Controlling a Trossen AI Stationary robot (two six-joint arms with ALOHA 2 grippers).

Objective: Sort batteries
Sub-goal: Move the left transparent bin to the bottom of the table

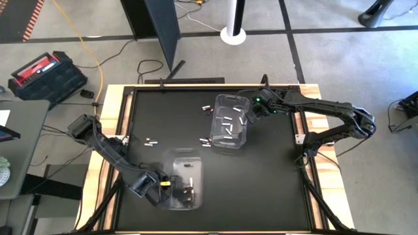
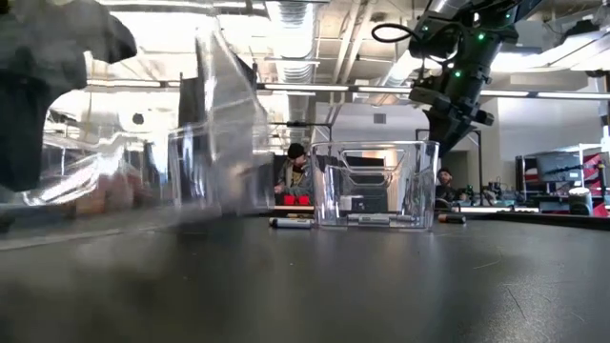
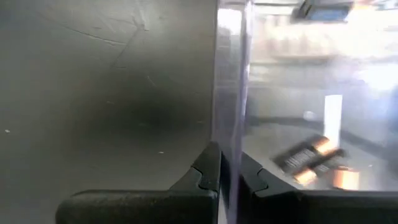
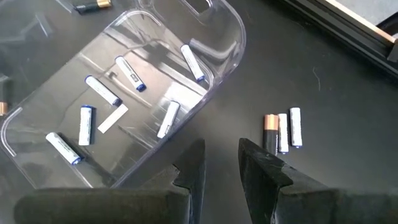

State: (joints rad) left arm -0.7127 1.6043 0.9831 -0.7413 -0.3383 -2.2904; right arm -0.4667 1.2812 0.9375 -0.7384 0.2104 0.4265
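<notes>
We see white batteries [image 4: 168,119] lying in the clear bin [image 1: 230,124] near the far edge of the table [image 1: 274,189], with three more just beside it. Our right gripper [image 4: 219,158] hovers above them, half open and empty. Our left gripper [image 3: 229,177] is shut on the wall of the second bin [image 1: 185,177] at the near edge. The batteries seem light, stiff and smooth, so they could roll; we would grip one across its middle.

Two clear bins [image 1: 230,122] [image 1: 184,181] stand in the way on the black table [image 1: 261,183]; the left gripper [image 1: 167,183] clamps the near bin's wall. Loose batteries [image 1: 152,140] lie between and beside the bins. The table's near right part is bare.
</notes>
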